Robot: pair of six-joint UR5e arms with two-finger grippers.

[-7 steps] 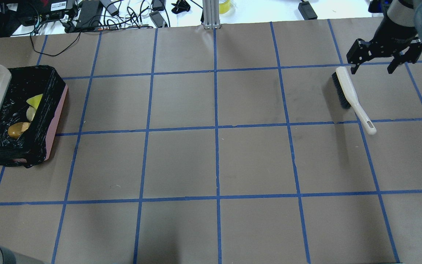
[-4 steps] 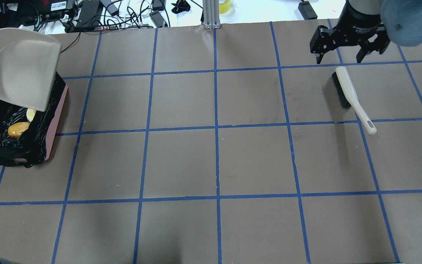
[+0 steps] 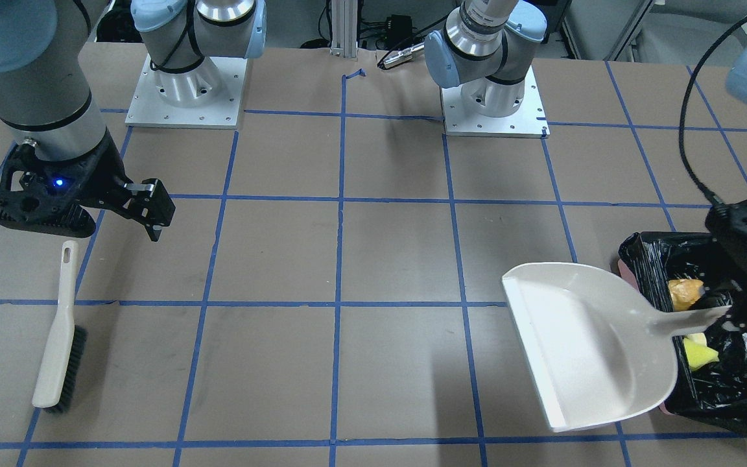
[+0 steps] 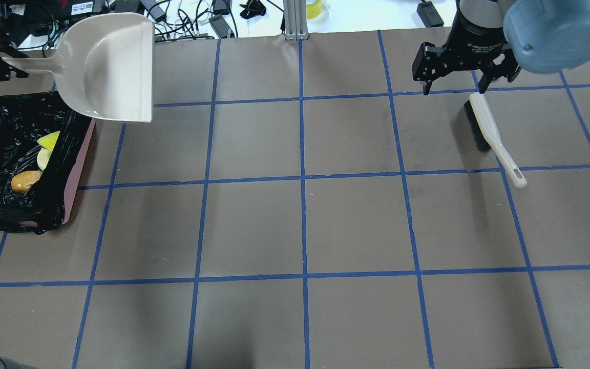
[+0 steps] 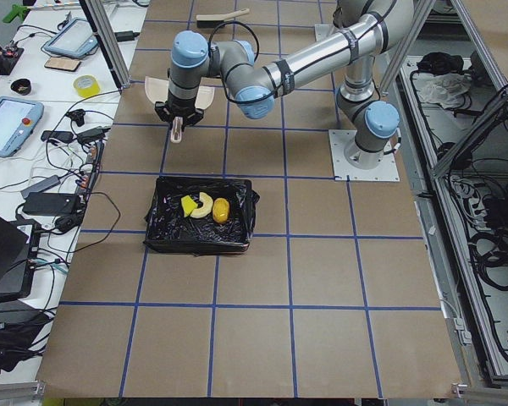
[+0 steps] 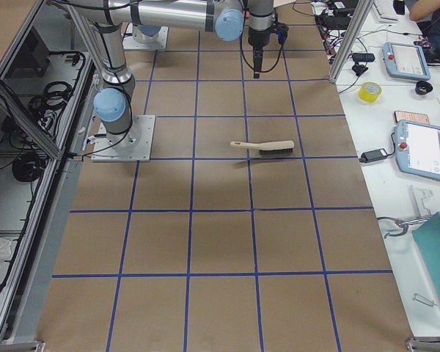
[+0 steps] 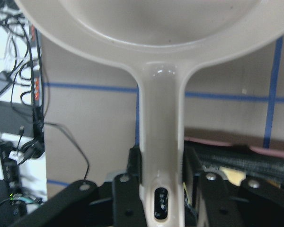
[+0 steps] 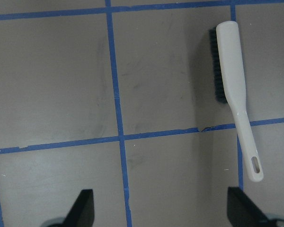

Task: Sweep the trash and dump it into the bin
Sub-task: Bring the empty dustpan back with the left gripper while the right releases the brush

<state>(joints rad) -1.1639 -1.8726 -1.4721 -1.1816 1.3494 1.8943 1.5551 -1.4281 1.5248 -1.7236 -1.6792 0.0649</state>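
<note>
**Q:** Where is the trash?
**A:** The potato [image 4: 25,180], ring [image 4: 43,158] and sponge [image 4: 49,139] lie inside the bin [image 4: 77,169].
**Q:** And the claws?
**A:** The left gripper [image 7: 161,175] is clamped on the dustpan [image 4: 113,66] handle, with the pan near the bin. The right gripper [image 4: 456,84] hangs near the brush [image 4: 484,128], its jaws spread and holding nothing. The brush lies on the table [image 4: 305,225].

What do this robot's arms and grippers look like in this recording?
The right arm and left arm are silver tubes with pale blue joint caps, on square metal base plates. The right gripper and left gripper are black, two-fingered; the right shows a blue light. A black cable runs to the left wrist.
</note>
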